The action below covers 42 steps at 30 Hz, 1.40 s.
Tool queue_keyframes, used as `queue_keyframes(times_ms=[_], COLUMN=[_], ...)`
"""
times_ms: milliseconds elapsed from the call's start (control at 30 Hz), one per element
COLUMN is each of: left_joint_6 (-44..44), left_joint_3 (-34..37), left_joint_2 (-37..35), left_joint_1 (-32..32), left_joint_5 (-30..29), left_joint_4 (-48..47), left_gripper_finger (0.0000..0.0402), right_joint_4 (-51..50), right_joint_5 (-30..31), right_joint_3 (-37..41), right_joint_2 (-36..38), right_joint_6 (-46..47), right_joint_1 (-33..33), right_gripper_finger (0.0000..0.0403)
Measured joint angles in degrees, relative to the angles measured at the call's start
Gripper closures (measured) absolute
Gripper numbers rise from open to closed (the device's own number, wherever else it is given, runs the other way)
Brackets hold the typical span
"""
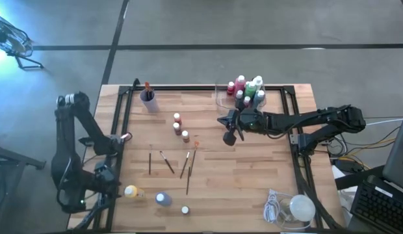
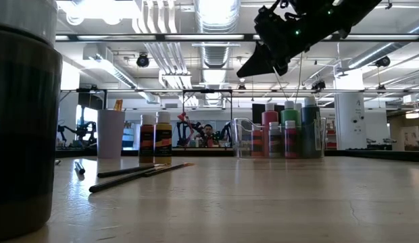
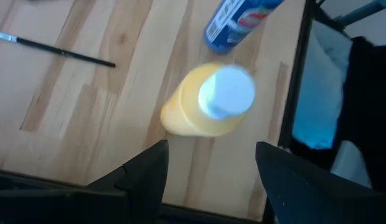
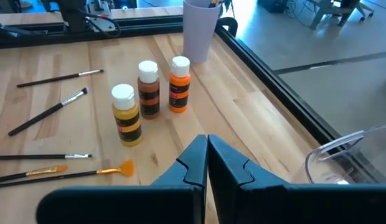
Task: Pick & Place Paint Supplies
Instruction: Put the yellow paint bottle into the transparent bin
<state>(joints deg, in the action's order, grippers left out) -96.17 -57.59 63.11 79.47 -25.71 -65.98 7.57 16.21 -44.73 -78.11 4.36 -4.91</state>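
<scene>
Paintbrushes [image 1: 170, 164] lie between bottle row [image 1: 181, 127] and other bottles [image 1: 147, 195].

No readable text anywhere. Blue bottle [image 3: 240, 22] standing on bench has a printed label w/ white and red marks, too blurred to read. Three upright bottles, yellow [image 4: 126, 116], brown [image 4: 149, 91], orange [image 4: 178, 85], carry dark striped labels; lettering too small to make out. No numbers, brands or signs legible in any view.

Wooden bench [image 1: 253, 175], dark-framed. Purple cup [image 1: 148, 99] at 11 o'clock, clear tray [image 1: 221, 97] of bottles at 1, three upright bottles [image 1: 181, 127] and scattered paintbrushes [image 1: 169, 162] near centre. Yellow bottle [image 1: 130, 191] and blue bottle [image 1: 163, 199] at 7; white lump with cord [image 1: 300, 208] at 5.
</scene>
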Motion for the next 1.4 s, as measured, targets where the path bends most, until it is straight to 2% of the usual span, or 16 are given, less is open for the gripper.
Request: queue_keyframes(times_ms=[233,533,733,1100,1400], left_joint_6=[-3.4,-1.3,0.3,4.2,4.7], left_joint_3=[3.1,5.4,7.2,11.3,12.9], left_joint_2=[3.6,10.0,13.3,13.6,13.5], left_joint_1=[2.4,2.5,2.4,2.1,1.8], left_joint_5=[-1.6,-1.9,-4.8,-13.7,-16.2], left_joint_4=[0.8,5.2,8.2,12.6,13.8], left_gripper_finger=[0.0156,0.0156,0.0156,0.0156,0.0156], right_joint_4=[0.6,0.8,0.8,0.3,0.4], right_joint_5=[-0.2,-0.2,-0.2,-0.2,-0.2], right_joint_3=[0.0,0.0,0.0,0.0,0.0], right_joint_2=[0.0,0.0,0.0,0.0,0.0], right_joint_6=[0.2,1.7,2.4,3.2,3.2], right_joint_1=[0.0,0.0,0.0,0.0,0.0], right_gripper_finger=[0.0394,0.0394,0.0394,0.0394,0.0394])
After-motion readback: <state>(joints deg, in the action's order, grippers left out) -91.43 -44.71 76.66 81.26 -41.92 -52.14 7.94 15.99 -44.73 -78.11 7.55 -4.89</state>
